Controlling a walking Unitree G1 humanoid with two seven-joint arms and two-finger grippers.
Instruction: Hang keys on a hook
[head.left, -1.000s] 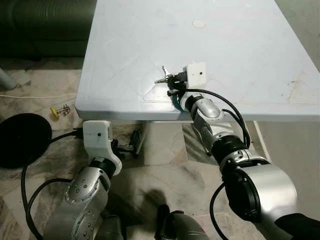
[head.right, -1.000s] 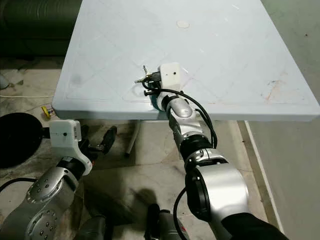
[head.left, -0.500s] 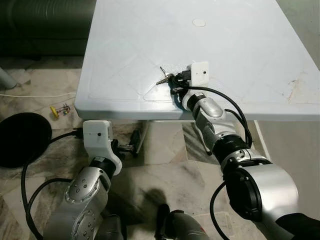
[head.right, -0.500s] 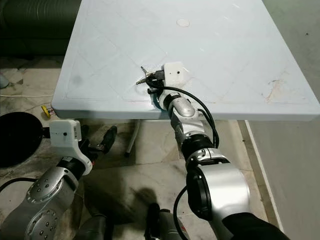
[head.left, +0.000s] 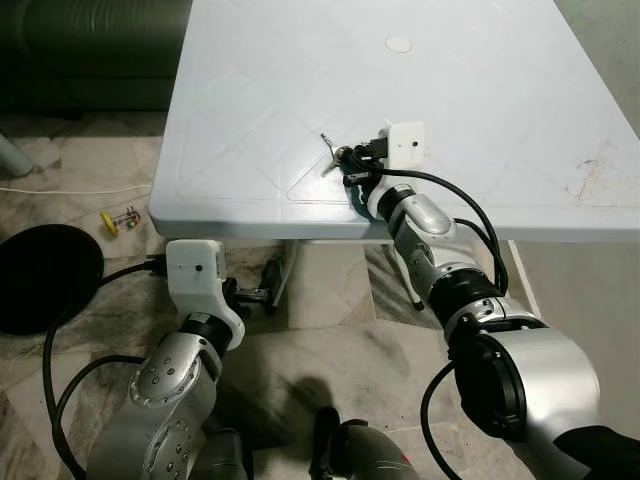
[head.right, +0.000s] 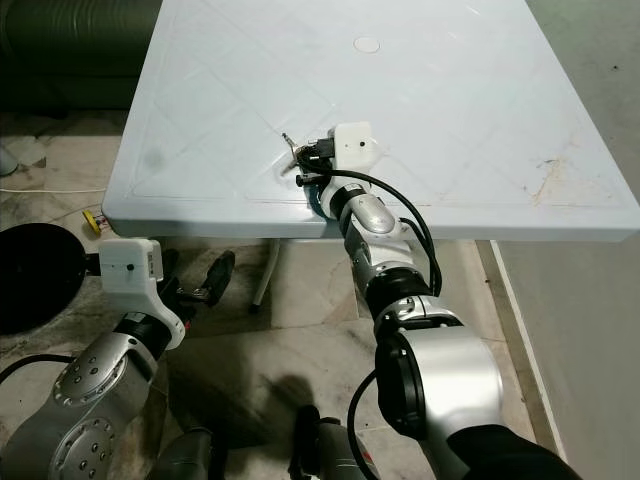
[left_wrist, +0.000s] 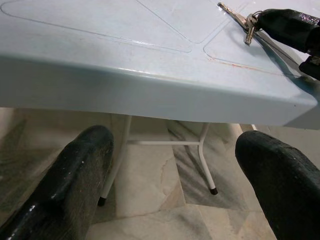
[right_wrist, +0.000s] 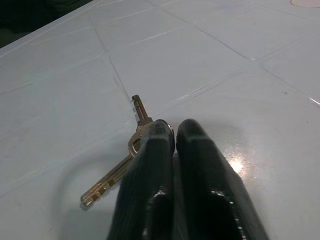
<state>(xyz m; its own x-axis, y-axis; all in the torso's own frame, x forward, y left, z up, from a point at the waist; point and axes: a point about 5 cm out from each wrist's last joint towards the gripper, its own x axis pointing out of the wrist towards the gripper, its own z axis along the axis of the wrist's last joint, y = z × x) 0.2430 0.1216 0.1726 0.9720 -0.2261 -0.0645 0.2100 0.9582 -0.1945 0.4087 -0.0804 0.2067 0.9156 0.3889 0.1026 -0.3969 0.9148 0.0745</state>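
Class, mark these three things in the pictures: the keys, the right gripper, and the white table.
keys (right_wrist: 131, 150), right wrist view, on the key heads where they meet at the fingertips.
right gripper (right_wrist: 173, 131), right wrist view, midway between its two fingertips.
white table (head.left: 480, 90), left eye view, on a bare part of its top.

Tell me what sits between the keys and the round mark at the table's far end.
Nothing: from the keys to the round mark, the left eye view shows bare white table.
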